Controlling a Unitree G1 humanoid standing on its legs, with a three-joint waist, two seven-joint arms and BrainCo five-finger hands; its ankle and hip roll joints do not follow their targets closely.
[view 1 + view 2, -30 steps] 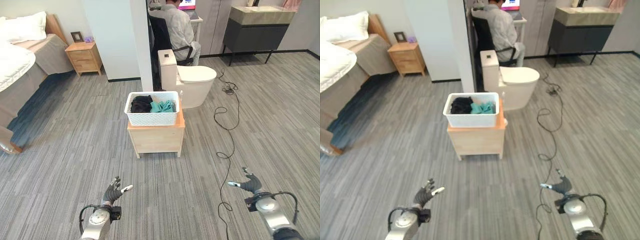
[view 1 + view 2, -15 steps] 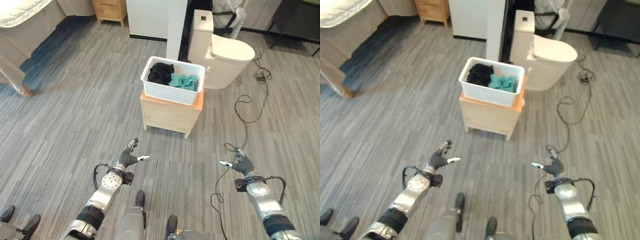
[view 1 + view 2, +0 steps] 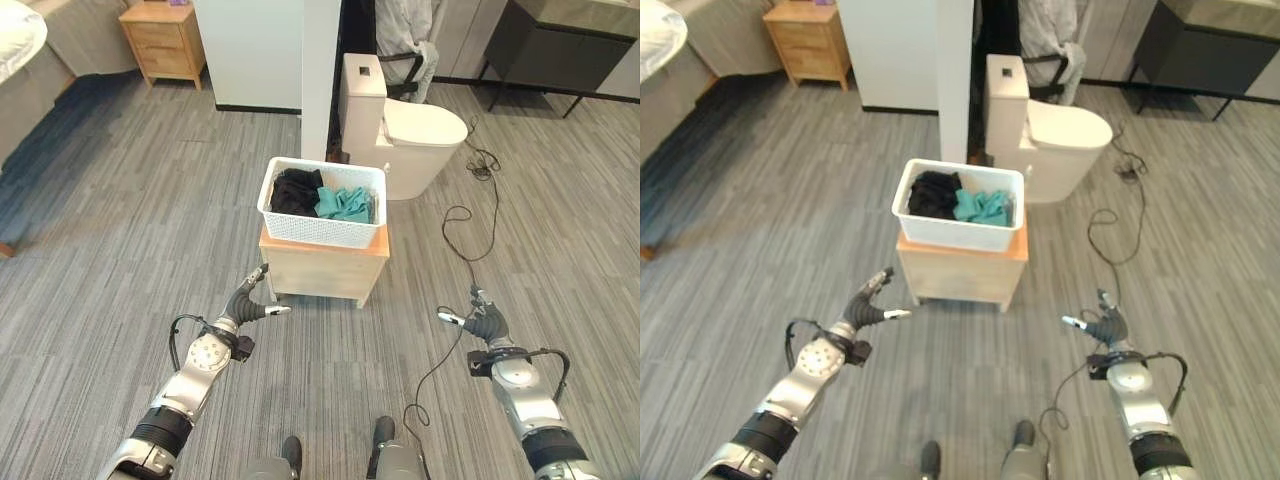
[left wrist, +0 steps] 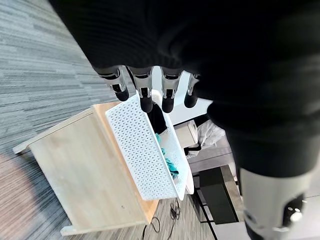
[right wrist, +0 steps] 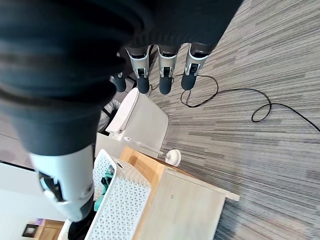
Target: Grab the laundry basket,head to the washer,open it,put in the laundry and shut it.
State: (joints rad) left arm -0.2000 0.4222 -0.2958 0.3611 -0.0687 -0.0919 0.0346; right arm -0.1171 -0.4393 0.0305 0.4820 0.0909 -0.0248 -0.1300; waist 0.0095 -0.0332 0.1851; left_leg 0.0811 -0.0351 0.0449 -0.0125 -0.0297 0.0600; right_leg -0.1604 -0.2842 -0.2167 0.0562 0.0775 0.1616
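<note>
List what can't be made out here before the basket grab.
- Laundry basket: its lower contents are hidden by the black and teal clothes on top, eye views.
- Person on the chair: cut off by the top edge and partly behind the black armrest.
- Washer: not identifiable.
- Left robot hand and right robot hand: open, apart from the basket.

A white perforated plastic laundry basket [image 3: 322, 205] holding soft black and teal cloth [image 3: 318, 196] sits on a matt pale wooden cabinet [image 3: 322, 269]; at one o'clock, a glossy white toilet [image 3: 400, 128] on streaked grey plank-patterned floor [image 3: 120, 260].
</note>
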